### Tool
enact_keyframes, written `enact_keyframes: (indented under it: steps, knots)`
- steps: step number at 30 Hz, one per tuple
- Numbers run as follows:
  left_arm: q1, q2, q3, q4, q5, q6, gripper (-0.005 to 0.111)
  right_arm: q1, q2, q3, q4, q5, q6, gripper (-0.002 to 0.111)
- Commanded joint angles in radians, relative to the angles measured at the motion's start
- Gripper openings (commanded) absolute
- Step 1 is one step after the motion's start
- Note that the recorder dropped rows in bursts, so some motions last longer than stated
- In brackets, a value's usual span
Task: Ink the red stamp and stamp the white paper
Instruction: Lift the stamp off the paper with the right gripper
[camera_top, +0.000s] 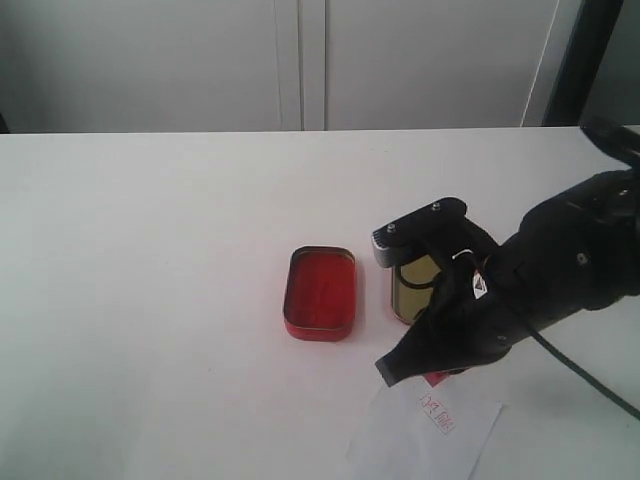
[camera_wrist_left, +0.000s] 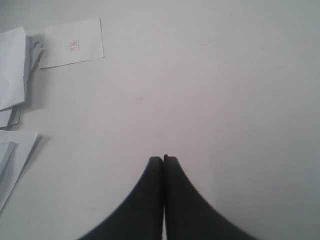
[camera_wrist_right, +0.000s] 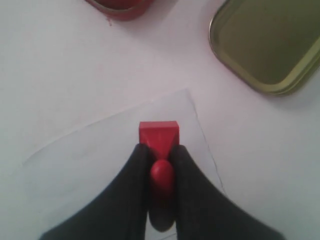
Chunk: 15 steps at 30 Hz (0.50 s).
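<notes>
- Right gripper (camera_wrist_right: 160, 149) is pinching the red stamp (camera_wrist_right: 159, 132) by its knob, one finger on either side, with the block pointing out ahead.
- Left gripper (camera_wrist_left: 163, 161) is sitting with its fingers pressed together on nothing, over bare table (camera_wrist_left: 225, 90).
- White paper (camera_wrist_right: 100, 150) is lying at the lower right of the exterior view. The stamp is sitting over its upper corner, though I cannot call whether they are touching.
- Red tin (camera_top: 320, 293) and gold tin (camera_top: 412, 285) are sitting mid-frame, just above the sheet.
- Small red imprint (camera_top: 437, 412) is already showing on the paper.
- For a clean mark, I'm wanting the block level and inside the edge, pressing straight down and lifting straight off, with no sliding.
</notes>
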Motion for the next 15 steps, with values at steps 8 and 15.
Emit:
enact_keyframes:
  steps: [8, 15]
  knots:
    - [-0.006, -0.005, 0.005, -0.005, -0.001, -0.009, 0.000, -0.001, -0.014, -0.083, -0.006, 0.095, -0.023, 0.000]
    - [-0.006, -0.005, 0.005, -0.005, -0.001, -0.009, 0.000, -0.001, -0.014, -0.092, -0.006, 0.107, -0.036, 0.000]
